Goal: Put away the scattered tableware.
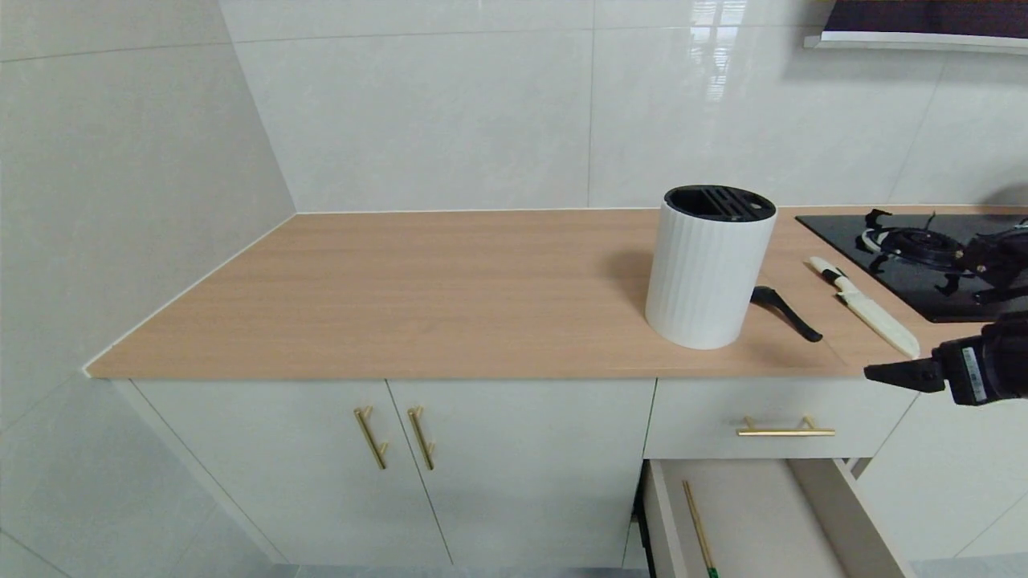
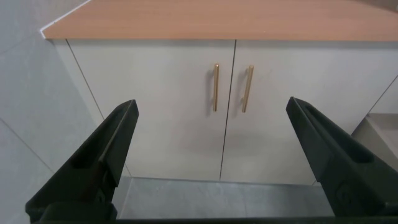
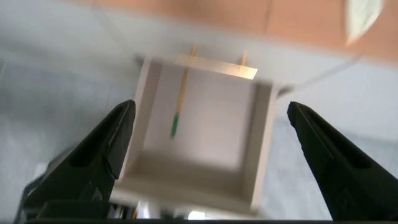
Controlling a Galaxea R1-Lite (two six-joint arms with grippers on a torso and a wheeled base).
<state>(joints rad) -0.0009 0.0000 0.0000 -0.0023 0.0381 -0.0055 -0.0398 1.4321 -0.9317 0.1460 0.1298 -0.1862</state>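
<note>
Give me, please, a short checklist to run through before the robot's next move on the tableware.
1. Right gripper empty, fingers apart: ok.
2. Left gripper empty, fingers apart: ok.
3. Lower drawer open: ok.
4. White knife lying free on the countertop: ok.
5. Black utensil fully exposed: not ok, its end is hidden behind the white holder.

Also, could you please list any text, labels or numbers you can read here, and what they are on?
A white label on the right gripper: print too small to read.
No other readable text: the knife holder, knife and cabinet fronts are plain.
</note>
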